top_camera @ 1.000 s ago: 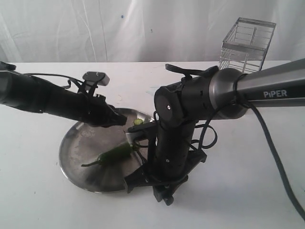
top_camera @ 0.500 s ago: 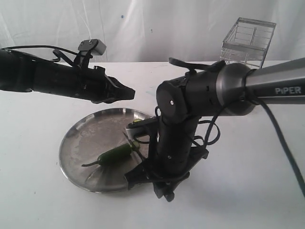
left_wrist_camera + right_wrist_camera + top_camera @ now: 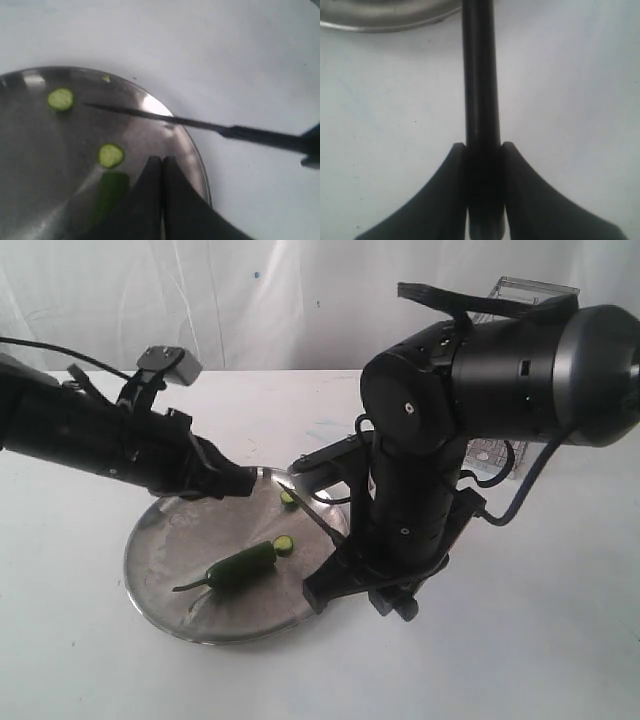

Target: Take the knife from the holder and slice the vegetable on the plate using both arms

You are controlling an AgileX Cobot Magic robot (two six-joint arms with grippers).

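Note:
The steel plate (image 3: 160,585) holds the dark green chilli (image 3: 240,564), with one cut slice (image 3: 285,543) at its cut end and another (image 3: 288,497) near the far rim. My right gripper (image 3: 481,147) is shut on the black knife handle (image 3: 480,75). The blade (image 3: 312,515) slants above the plate's right side, clear of the chilli. My left gripper (image 3: 244,483) hovers shut and empty over the plate's far edge, apart from the chilli. In the left wrist view the closed tips (image 3: 161,160) sit beside the chilli (image 3: 111,192), with the knife (image 3: 175,120) beyond them.
The bulky right arm (image 3: 450,430) rises just right of the plate. It hides most of the wire holder (image 3: 525,288) at the back right. White table surface surrounds the plate, and a pale curtain hangs behind.
The left gripper rose off the plate, then came back down to its far edge. The right arm swung up and rightward, lifting the blade away from the chilli. A cut slice now shows.

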